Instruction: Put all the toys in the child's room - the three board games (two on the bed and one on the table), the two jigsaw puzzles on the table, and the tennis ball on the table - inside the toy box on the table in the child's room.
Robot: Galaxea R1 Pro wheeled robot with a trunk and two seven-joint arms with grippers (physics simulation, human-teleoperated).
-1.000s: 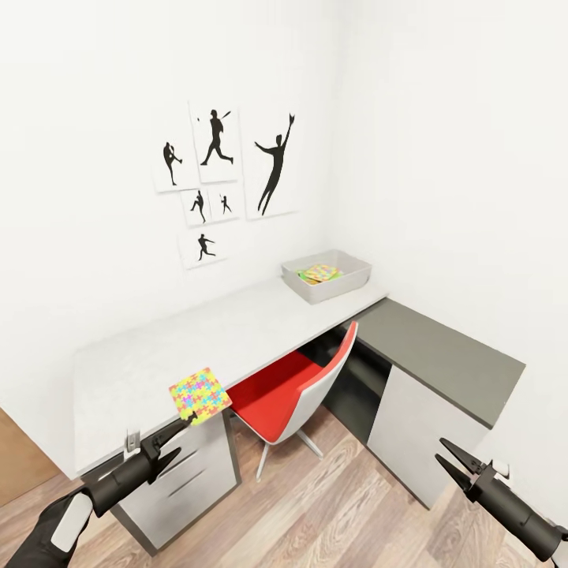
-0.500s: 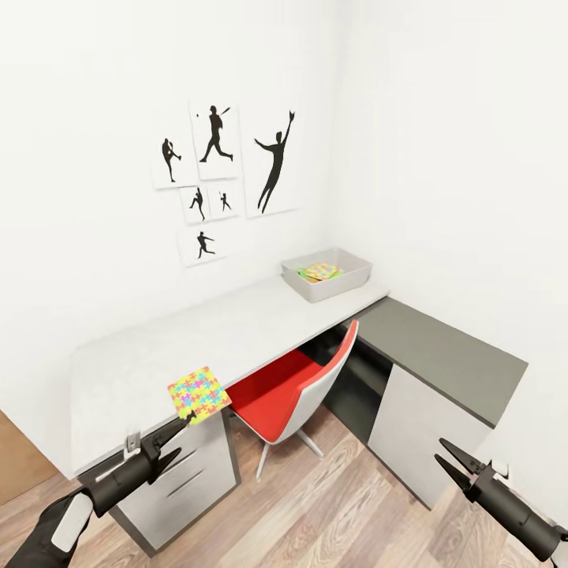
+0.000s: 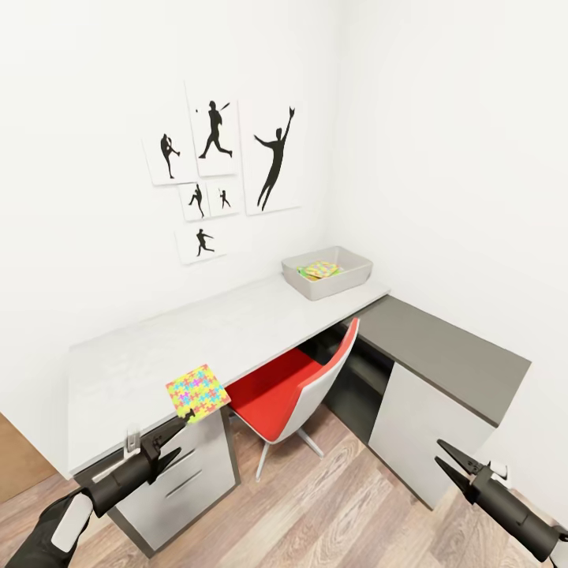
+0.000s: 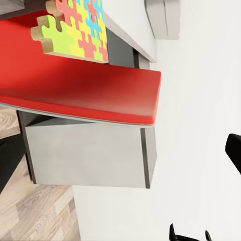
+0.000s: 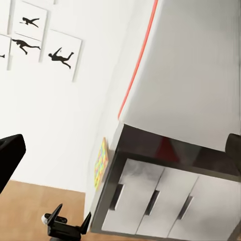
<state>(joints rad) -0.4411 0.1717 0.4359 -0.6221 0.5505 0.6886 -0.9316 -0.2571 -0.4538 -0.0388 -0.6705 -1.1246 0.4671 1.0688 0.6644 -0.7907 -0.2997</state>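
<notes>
My left gripper (image 3: 188, 416) is open and empty near a corner of a jigsaw puzzle (image 3: 197, 392), a thin multicolour square lying on the near end of the table (image 3: 150, 347). The same puzzle (image 4: 75, 27) appears close up in the left wrist view. In the right wrist view the puzzle (image 5: 101, 161) is edge-on. The toy box (image 3: 347, 278) stands at the table's far right end by the wall, with a colourful flat piece (image 3: 319, 270) inside it. My right gripper (image 3: 440, 453) is open and holds nothing, low over the floor at the right.
A red-and-white chair (image 3: 292, 386) is tucked under the table's middle. White drawers (image 3: 185, 477) stand below the near end. A lower dark grey cabinet (image 3: 442, 347) runs along the right wall. Black silhouette prints (image 3: 217, 170) hang above the table. Wood floor (image 3: 339, 505) lies between my arms.
The whole view has shifted slightly, so the camera has moved. The left gripper is still open and holds nothing, and the right gripper stays open.
</notes>
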